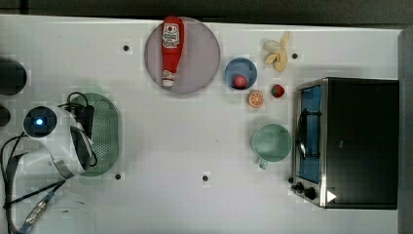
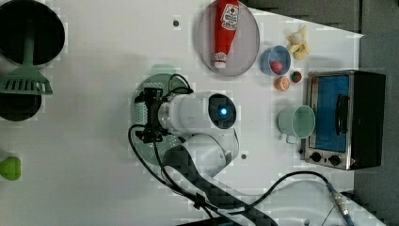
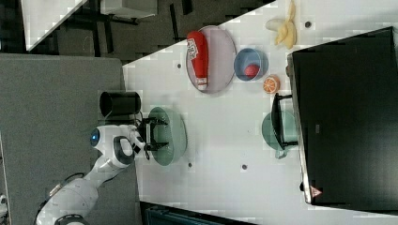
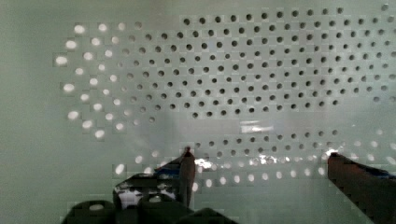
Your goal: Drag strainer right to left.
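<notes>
Mint-green plastic lies directly under the hand (image 4: 257, 163): the strainer (image 1: 104, 131) sits at the top view's far left of the tabletop (image 1: 195, 136), and the hand hangs just above its perforated floor, well inside the rim. In the wrist view the two fingertips (image 4: 187, 161) stand wide apart over the dotted holes, nothing between them, so the hand is open and grips nothing; whether the tips touch the floor cannot be told.

Going left to right in the top view: the arm's white wrist covers the strainer's left edge; the strainer's long axis runs up and down the picture, crosswise to any left-right drag; far to the right of the hand stand the mint cup (image 1: 271, 142) and the toaster oven (image 1: 348, 141), with the ketchup bottle (image 1: 171, 48) on its plate (image 1: 199, 56) up and to the right, well apart.

The coming move likely turns on this: the strainer already lies at the top view's left end, and the wall nearest the hand is the left one, under the wrist. Pushing against that wall would carry the basin broadside, so it may swivel unless the hand bears near the middle of its length
</notes>
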Controlling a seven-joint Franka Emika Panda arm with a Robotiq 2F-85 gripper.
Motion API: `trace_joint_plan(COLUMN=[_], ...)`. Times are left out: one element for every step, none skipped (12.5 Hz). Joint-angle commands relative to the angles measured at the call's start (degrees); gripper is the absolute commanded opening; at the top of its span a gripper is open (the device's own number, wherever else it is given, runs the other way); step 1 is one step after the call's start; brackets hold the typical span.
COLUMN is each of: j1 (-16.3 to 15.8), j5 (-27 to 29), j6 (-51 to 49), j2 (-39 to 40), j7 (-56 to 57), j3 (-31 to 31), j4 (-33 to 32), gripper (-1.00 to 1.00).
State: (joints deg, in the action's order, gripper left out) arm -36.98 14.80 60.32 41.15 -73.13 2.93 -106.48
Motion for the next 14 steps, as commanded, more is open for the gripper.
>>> trace_joint_plan(j1=[-2.07,-2.1,-2.1,-2.09,-1.99,-1.9,-1.75,-1.46,-1.12,-0.77,-0.43,-0.18,0.1,0.31], j5=[0.85,0.6,0.17,0.11,0.13,0.12,0.12,0.02,-0.11,-0.63,-1.52,-2.91,-5.66,-9.21], j6=[0.69,0.36,-0.19,-2.63,-6.3,-10.87,-14.59,-18.78,-22.87,-27.19,-30.85,-34.37,-38.3,-42.28], j2=[0.02,-0.62,-1.99,-4.16,-6.96,-10.31,-14.2,-18.2,-22.37,-26.4,-30.4,-34.18,-37.67,-40.84], j7=[-2.5,-2.41,-0.87,2.45,7.0,11.88,17.6,23.79,30.5,36.16,40.8,44.68,47.76,51.45], j3=[1.01,0.46,-0.57,-1.89,-3.36,-5.09,-7.31,-9.99,-13.14,-16.68,-20.48,-24.2,-27.92,-31.34], j4=[1.13,0.99,0.76,0.4,0.23,0.3,0.4,0.38,0.4,0.44,0.6,0.93,1.46,2.01], gripper=[1.0,1.0,1.0,1.0,1.0,1.0,1.0,1.0,1.0,1.0,1.0,1.0,1.0,1.0])
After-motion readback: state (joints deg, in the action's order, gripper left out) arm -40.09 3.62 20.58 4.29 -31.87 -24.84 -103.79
